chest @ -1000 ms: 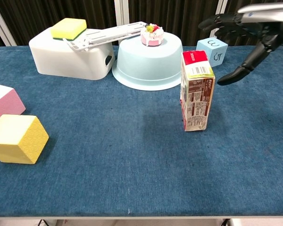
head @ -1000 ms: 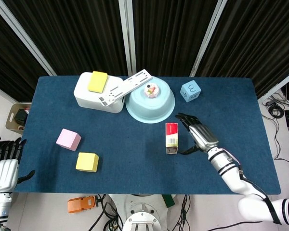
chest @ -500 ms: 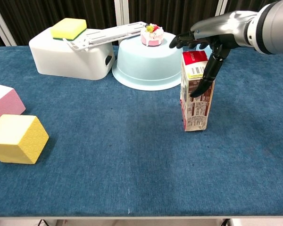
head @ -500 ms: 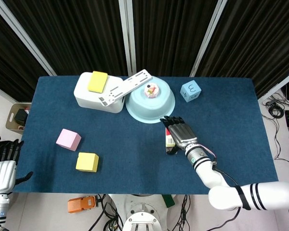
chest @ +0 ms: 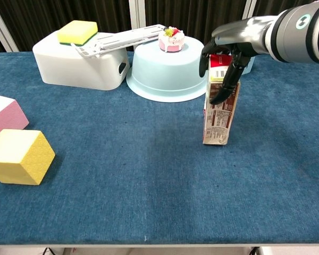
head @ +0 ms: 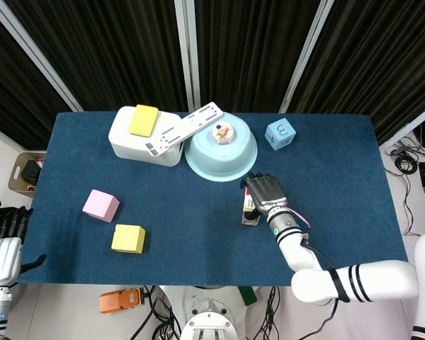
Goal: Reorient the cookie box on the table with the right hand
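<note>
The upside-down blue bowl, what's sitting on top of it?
A little toy cake sits on top of the upside-down blue bowl. One end of a white slotted strip reaches near it. Anything under the bowl is hidden.

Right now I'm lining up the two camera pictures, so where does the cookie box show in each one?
Head view: the cookie box stands just right of the table's centre, mostly under the right hand.
Chest view: the box stands upright right of centre, the hand's fingers over its top.
Shared landmark: the upturned light blue bowl just behind it.
</note>
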`<state>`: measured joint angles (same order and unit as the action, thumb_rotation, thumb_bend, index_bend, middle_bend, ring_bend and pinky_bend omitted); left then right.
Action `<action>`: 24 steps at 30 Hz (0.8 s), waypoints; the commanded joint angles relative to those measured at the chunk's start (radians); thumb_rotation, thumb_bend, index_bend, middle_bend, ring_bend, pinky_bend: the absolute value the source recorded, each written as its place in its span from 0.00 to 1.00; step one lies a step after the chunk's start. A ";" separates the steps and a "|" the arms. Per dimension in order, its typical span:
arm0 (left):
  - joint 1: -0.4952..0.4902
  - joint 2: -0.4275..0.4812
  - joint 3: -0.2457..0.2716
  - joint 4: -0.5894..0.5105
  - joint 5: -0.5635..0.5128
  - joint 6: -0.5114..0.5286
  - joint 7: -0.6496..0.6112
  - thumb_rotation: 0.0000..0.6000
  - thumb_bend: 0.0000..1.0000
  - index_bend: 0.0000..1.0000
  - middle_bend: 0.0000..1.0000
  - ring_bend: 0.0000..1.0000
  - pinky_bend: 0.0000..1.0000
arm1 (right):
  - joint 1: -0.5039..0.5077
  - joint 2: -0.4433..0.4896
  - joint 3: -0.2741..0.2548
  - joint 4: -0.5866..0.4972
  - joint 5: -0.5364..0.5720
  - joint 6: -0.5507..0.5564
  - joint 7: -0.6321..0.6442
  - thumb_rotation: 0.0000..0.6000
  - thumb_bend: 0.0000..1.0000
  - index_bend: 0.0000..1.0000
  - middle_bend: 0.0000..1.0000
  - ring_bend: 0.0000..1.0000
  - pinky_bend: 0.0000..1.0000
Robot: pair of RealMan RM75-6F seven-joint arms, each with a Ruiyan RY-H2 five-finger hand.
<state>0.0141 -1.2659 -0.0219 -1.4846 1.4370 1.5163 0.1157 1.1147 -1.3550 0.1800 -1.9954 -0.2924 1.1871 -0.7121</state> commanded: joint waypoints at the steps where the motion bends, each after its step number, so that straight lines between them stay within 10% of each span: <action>1: 0.000 0.001 -0.001 -0.002 0.000 0.000 0.001 1.00 0.13 0.00 0.00 0.00 0.00 | -0.062 0.041 0.012 -0.017 -0.108 -0.039 0.108 1.00 0.33 0.47 0.34 0.35 0.43; 10: -0.004 -0.004 -0.003 -0.010 0.004 0.000 0.012 1.00 0.13 0.00 0.00 0.00 0.00 | -0.304 0.076 0.010 0.050 -0.607 -0.109 0.592 1.00 0.33 0.50 0.36 0.37 0.45; 24: -0.016 -0.011 -0.002 -0.034 0.009 -0.011 0.042 1.00 0.13 0.00 0.00 0.00 0.00 | -0.432 -0.288 -0.120 0.822 -1.242 -0.060 1.502 1.00 0.33 0.46 0.37 0.35 0.41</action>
<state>-0.0017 -1.2772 -0.0247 -1.5177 1.4456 1.5051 0.1572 0.7340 -1.4778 0.1183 -1.4451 -1.3648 1.0825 0.5650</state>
